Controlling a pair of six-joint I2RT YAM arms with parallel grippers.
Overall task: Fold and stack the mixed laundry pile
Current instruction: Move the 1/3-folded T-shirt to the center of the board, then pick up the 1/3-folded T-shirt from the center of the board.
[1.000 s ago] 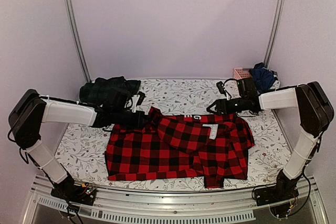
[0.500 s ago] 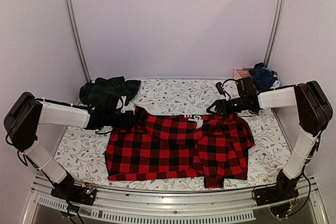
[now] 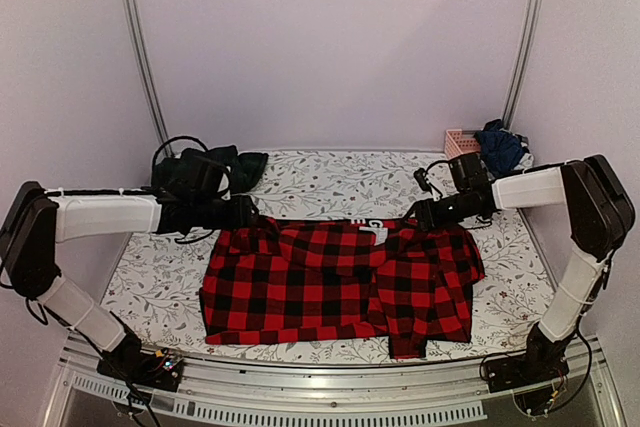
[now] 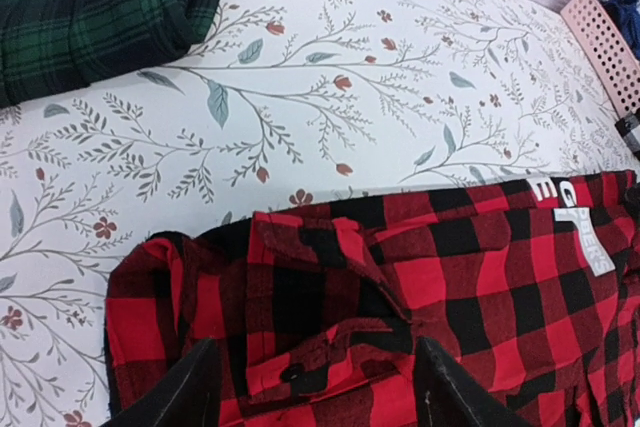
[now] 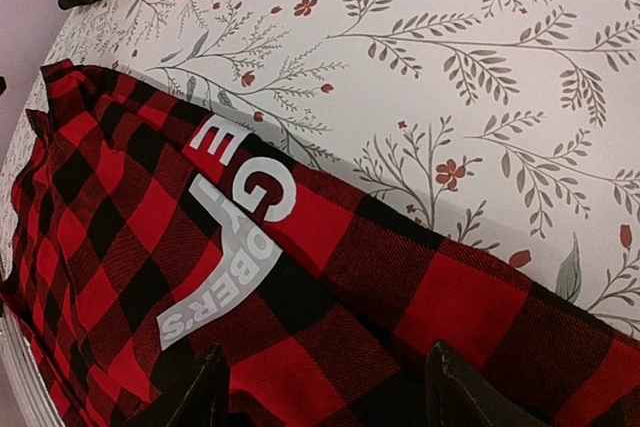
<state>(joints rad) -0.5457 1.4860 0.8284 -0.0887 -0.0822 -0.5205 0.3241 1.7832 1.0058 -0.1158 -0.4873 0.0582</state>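
My left gripper (image 4: 315,352), jaws apart, hovers at the far-left corner of the red-and-black flannel shirt (image 3: 340,282). Right gripper (image 5: 328,355), jaws apart, at its far-right. Shirt spread flat on table cloth (image 3: 330,182); green tartan piece (image 3: 205,172) behind.

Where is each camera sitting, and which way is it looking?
Top camera: high behind the robot, looking down over the table cloth; left arm, right arm, left claw and right claw show.
Left wrist camera: on the left arm, looking across the red checked shirt toward the green tartan piece; its two fingers show.
Right wrist camera: on the right arm, looking at the shirt's white lettering; its own fingers show.
Shared: both wrist views see the shirt's lettering.
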